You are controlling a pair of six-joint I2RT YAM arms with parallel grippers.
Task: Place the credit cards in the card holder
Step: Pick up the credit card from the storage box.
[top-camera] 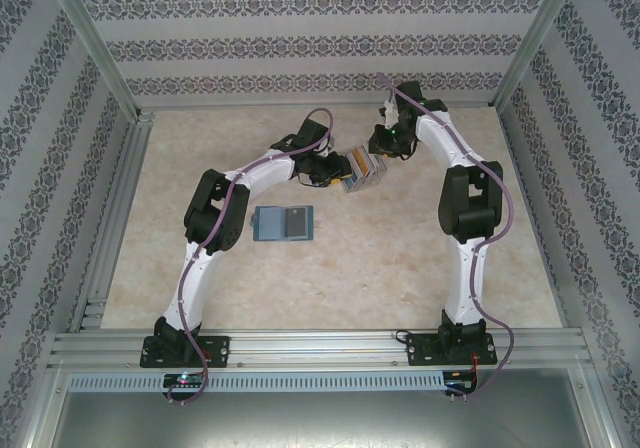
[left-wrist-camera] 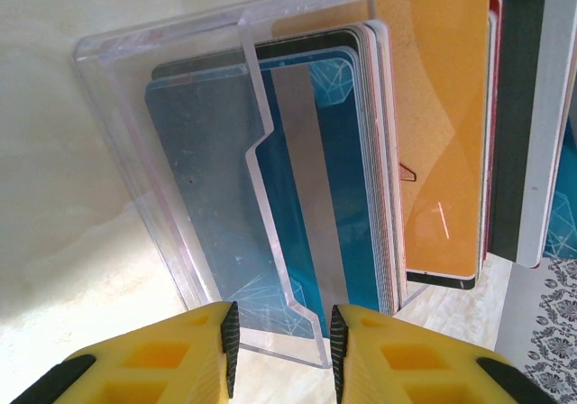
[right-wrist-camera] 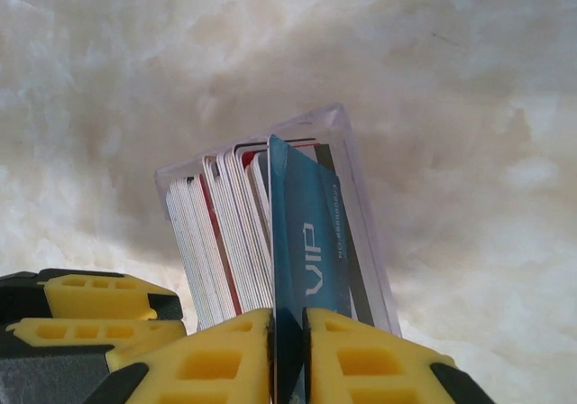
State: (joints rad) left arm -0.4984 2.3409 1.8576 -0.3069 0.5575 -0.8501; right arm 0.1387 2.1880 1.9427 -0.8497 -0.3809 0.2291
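Note:
The credit cards point(top-camera: 365, 171) stand packed in a clear plastic box point(left-wrist-camera: 117, 106) on the table's far middle. My left gripper point(left-wrist-camera: 281, 332) is part open at the box's lower edge, its fingers point(right-wrist-camera: 90, 307) yellow. Blue-grey cards point(left-wrist-camera: 352, 242) and an orange card point(left-wrist-camera: 442, 124) show through the clear wall. My right gripper point(right-wrist-camera: 288, 318) is closing on a blue "VIP" card point(right-wrist-camera: 311, 242) that sticks up from the box point(right-wrist-camera: 361, 197) beside white and red cards point(right-wrist-camera: 225, 242). The card holder point(top-camera: 285, 224), teal-blue with a grey patch, lies flat on the table in front of the left arm.
Both arms point(top-camera: 215, 213) point(top-camera: 470, 203) arch toward each other at the back of the beige marbled table point(top-camera: 380, 268). Metal rails point(top-camera: 110, 228) and patterned walls enclose the table. Open table surface lies between the card holder and the right arm's base.

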